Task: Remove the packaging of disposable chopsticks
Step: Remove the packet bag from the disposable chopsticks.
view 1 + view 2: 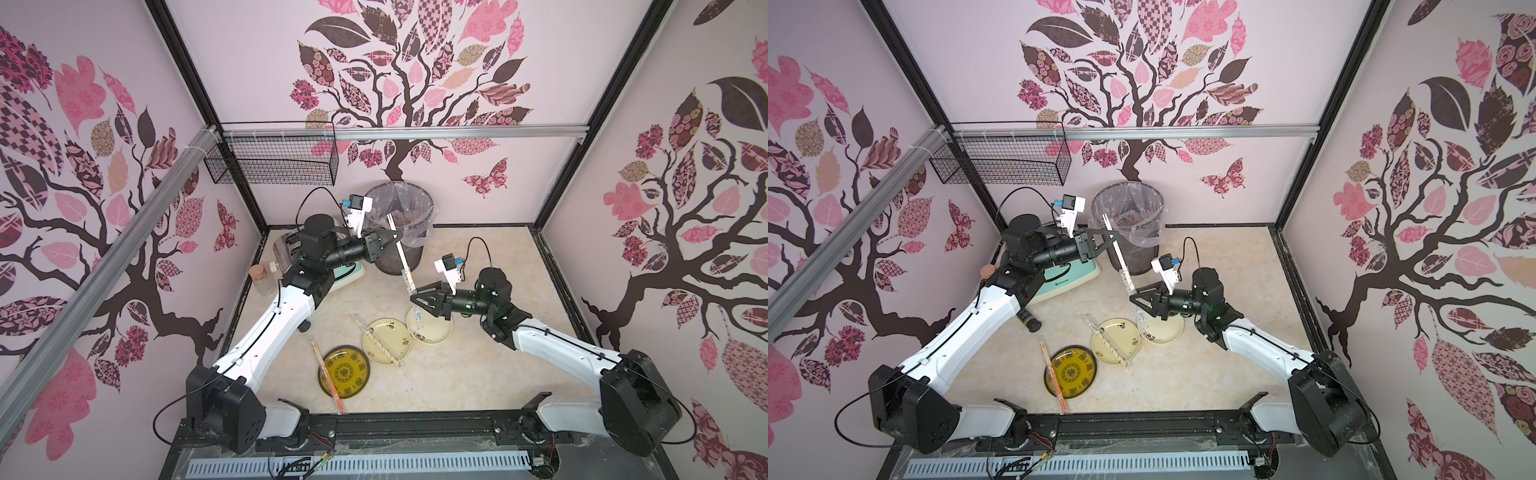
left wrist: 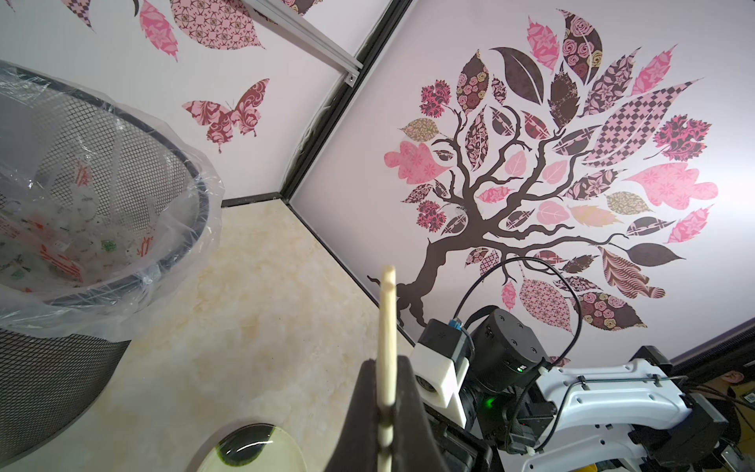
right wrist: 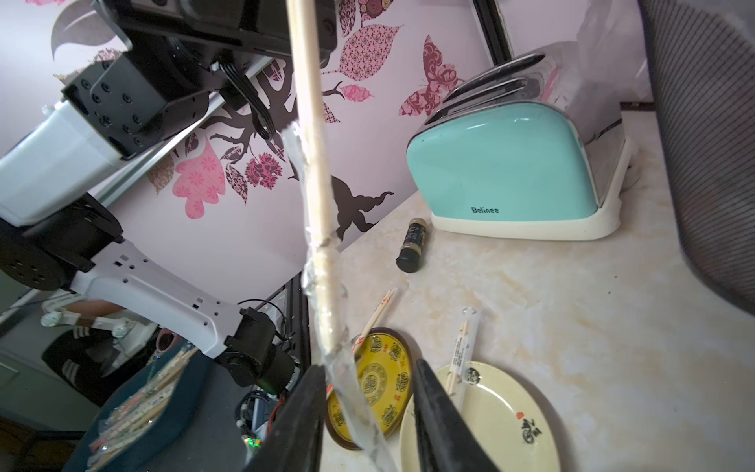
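My left gripper [image 1: 399,237] [image 2: 386,367] is shut on a bare pair of disposable chopsticks [image 1: 402,259] [image 2: 387,310], held slanting in the air in front of the bin. Their lower end still sits in a clear sleeve of packaging [image 1: 409,280] [image 3: 327,294]. That sleeve hangs down between the parted jaws of my right gripper [image 1: 413,298] [image 3: 369,363], which is open, with the film close to one finger. A second pair in a clear sleeve [image 1: 376,340] lies across a cream plate [image 1: 395,332]. An orange-red sleeved pair [image 1: 326,376] rests on the edge of a yellow plate [image 1: 365,370].
A mesh bin with a clear liner [image 1: 399,224] stands at the back. A mint toaster [image 1: 1059,282] and a small dark bottle [image 1: 1029,322] are near the left arm. Another cream plate [image 1: 436,334] lies under the right gripper. A wire basket [image 1: 274,162] hangs on the wall.
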Controlling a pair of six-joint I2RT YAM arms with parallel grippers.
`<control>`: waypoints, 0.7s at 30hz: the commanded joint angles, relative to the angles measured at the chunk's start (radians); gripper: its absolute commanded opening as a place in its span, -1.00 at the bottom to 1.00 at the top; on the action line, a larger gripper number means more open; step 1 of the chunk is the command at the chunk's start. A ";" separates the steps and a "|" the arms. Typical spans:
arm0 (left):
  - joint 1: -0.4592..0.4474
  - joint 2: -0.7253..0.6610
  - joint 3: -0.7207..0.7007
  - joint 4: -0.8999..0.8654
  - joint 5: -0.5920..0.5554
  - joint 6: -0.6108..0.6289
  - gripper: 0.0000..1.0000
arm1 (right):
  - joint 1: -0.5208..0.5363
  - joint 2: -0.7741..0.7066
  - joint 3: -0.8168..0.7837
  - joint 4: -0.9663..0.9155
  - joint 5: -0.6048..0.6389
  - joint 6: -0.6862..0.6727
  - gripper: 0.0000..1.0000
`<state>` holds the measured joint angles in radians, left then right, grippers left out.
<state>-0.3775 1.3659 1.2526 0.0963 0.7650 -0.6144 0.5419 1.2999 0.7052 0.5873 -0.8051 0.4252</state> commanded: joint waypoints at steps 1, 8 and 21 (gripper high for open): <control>0.003 -0.017 -0.006 0.022 0.007 -0.004 -1.00 | 0.003 0.010 0.030 0.013 -0.017 0.006 -0.45; 0.004 -0.018 -0.002 0.016 -0.013 0.003 -1.00 | 0.003 0.010 0.011 0.008 -0.012 0.004 -0.83; 0.057 -0.047 -0.021 -0.022 -0.093 -0.007 -1.00 | 0.003 -0.109 -0.046 -0.237 0.214 -0.099 -1.00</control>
<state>-0.3454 1.3506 1.2507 0.0677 0.7033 -0.6056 0.5419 1.2289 0.6533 0.4423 -0.6746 0.3756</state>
